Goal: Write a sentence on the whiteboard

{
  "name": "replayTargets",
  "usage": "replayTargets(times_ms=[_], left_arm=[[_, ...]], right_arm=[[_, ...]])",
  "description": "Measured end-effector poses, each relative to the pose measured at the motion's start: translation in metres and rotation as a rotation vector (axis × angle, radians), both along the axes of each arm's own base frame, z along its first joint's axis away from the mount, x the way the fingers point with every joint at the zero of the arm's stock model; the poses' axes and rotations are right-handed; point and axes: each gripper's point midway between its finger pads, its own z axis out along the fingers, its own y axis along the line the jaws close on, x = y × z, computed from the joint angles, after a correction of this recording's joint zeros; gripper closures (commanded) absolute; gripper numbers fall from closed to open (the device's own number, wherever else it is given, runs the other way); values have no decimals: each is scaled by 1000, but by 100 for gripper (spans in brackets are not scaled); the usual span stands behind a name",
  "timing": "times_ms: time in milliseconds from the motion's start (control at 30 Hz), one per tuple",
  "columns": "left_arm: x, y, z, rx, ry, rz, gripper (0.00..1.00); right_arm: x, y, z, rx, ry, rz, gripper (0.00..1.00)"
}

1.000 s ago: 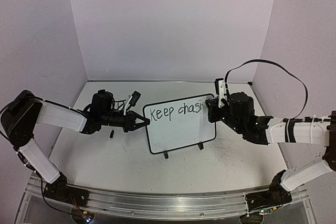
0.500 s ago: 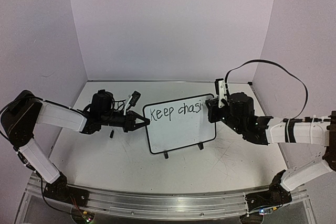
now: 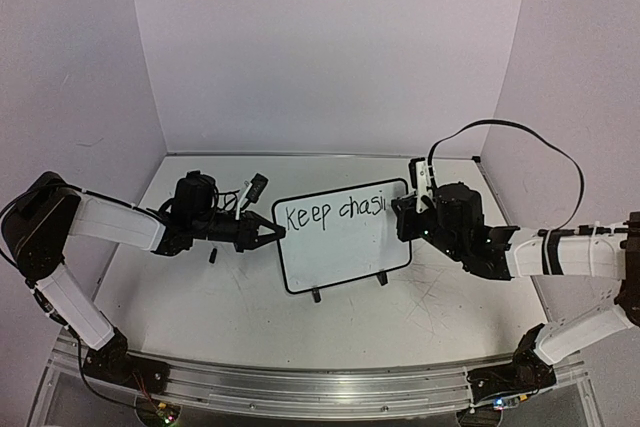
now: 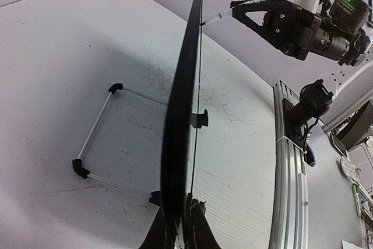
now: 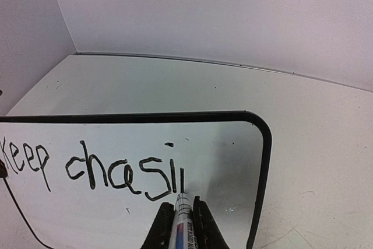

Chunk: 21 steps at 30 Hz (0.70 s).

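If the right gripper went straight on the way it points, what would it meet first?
The whiteboard. The marker clamped in the right gripper seems to touch its face at the last stroke of the lettering, so the pen tip would press in first.

**Marker tip on board, mid-word**

Right tool [image 5: 182, 207] clamps a marker [image 5: 183, 228] btwn its fingers, tip touching the whiteboard [image 5: 227, 161] just under the last stroke. The sentence [image 5: 116, 173], black ink, reads "Keep chasi" + one more upright stroke. Thin black frame, rounded top-right corner. Pale bench [image 5: 315, 138] beyond, wall [image 5: 204, 10] behind.
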Motion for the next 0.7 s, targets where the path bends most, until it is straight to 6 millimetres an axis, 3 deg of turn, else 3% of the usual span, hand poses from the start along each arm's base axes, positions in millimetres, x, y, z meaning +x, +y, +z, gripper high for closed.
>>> replayTargets(times_ms=[300,700], left_arm=[[0,0,0,0,0,0,100],[0,0,0,0,-1,0,100]], right_arm=[[1,0,2,3,-5,-4,100],[8,1,18,18,-45,-28,100]])
